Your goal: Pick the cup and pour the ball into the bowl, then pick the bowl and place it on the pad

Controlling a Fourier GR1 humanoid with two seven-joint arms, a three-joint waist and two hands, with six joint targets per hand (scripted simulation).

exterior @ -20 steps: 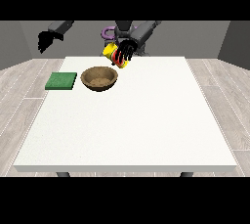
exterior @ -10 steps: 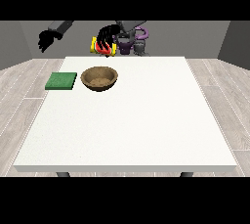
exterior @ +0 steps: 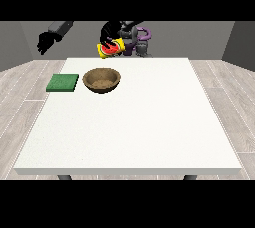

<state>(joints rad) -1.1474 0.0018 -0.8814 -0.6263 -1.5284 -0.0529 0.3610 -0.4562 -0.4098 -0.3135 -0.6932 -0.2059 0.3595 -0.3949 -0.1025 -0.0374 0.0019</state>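
The robot hand at the view's right [exterior: 109,34] is raised above the far edge of the white bench [exterior: 134,122], its black fingers curled round the cup [exterior: 111,47], which is yellow with a red print on its outside. The cup lies tipped on its side in that grasp, its yellow mouth turned down and towards the view's left. The ball cannot be made out; whether it is in the cup cannot be told. Just below this robot hand and a little nearer the camera, the brown bowl [exterior: 101,79] stands upright on the bench, apart from the cup, with only its brown inside showing. Beside the bowl, further towards the view's left and not touching it, the green pad [exterior: 63,82] lies flat near the bench's left edge. The robot hand at the view's left [exterior: 45,41] hangs in the air beyond the bench's far left corner, well apart from the cup, bowl and pad, and holds nothing; whether its fingers are curled or straight cannot be told. Behind the cup-holding robot hand, the robot's grey and purple body [exterior: 138,40] shows at the bench's far edge. No brand, label or writing can be read on the cup, bowl, pad or bench.
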